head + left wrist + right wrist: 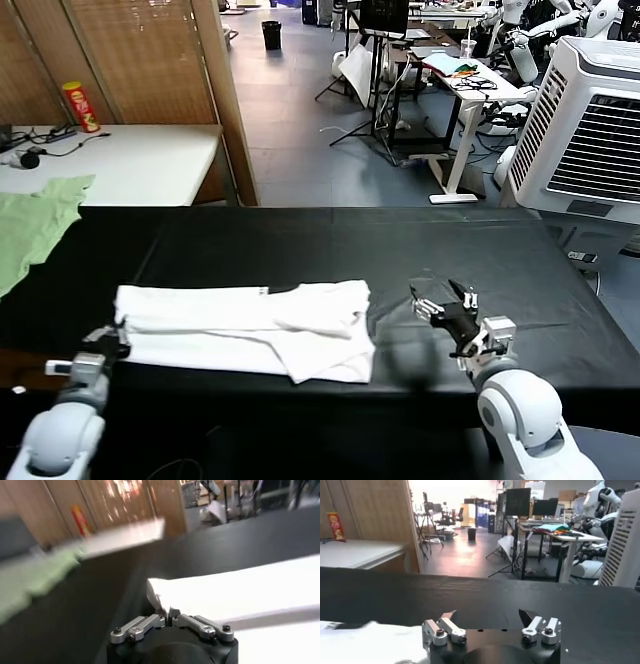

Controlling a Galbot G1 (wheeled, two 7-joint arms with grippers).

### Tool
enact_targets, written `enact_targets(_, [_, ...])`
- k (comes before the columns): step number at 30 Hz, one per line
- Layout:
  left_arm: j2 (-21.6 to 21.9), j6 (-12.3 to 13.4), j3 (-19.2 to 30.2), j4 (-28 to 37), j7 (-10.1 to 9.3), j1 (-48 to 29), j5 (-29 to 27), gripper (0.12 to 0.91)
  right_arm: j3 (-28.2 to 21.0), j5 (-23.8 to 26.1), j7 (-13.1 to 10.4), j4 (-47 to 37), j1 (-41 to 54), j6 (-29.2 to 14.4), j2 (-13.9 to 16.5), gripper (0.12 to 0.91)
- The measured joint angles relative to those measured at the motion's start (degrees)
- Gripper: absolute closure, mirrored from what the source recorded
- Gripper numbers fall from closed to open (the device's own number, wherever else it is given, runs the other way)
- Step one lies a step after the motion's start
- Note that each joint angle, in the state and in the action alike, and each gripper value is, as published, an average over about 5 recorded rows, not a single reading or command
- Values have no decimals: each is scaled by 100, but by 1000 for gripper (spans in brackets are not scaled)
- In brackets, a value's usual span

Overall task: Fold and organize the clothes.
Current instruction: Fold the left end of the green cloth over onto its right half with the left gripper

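Right gripper (pixel 443 303) sits lower right, fingers apart, clear of the T-shirt (pixel 245 328); left gripper (pixel 108 338) has pinched its left edge. Your shirt lies part-folded at lower centre on the black table (pixel 300 245). Soft, light, floppy cotton: take hems or corners.

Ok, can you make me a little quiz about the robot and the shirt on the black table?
1. True or false: the white T-shirt lies partly folded on the black table.
2. Which gripper is at the shirt's edge? A) left gripper B) right gripper
3. Fill in: the garment at the table's far left corner is light ____.

Key:
1. True.
2. A. The left gripper is shut on the shirt's left edge. The right one hangs open over bare table, right of the shirt.
3. Green: the green garment.
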State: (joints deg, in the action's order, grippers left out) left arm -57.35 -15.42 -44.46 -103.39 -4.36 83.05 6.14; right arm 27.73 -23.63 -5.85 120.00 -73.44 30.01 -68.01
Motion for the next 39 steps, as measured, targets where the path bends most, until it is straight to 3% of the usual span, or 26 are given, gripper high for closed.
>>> enact_targets(4, [52,-122,-35,-208,-3,107,61,880,-14,104,-1,27,-72,-12,-57,227])
enact_targets(8, [-143,-549,165,-666,-121,54,578,880,13,234,-1,58,-154,-21,-87,227])
enact_targets(15, [-723,-1454,1013,-1630,-636,-332,2074,880,235,405,2,62,-359,-107,-117,227])
enact_targets(20, [-1093,-1890,1774,-1902,-1041,-629,3138,880,428,500,5,26,-520,-154,-174,227])
enact_targets(25, [-1448,-2055,2463,-2005,-1315,-911,3764,880,562,591,15,24,-654,-191,-224,227])
enact_targets(28, [-1626,-2094,2791,-2034,-1372,-1065,3885,880,605,622,25,25,-712,-208,-235,227])
enact_targets(34, [-1860,-2079,3162,-1945,-1345,-1185,3842,880,581,642,55,12,-700,-234,-211,227])
enact_targets(39, [-1993,-1966,3266,-1791,-1187,-1189,3513,870,485,624,194,9,-624,-343,-151,227])
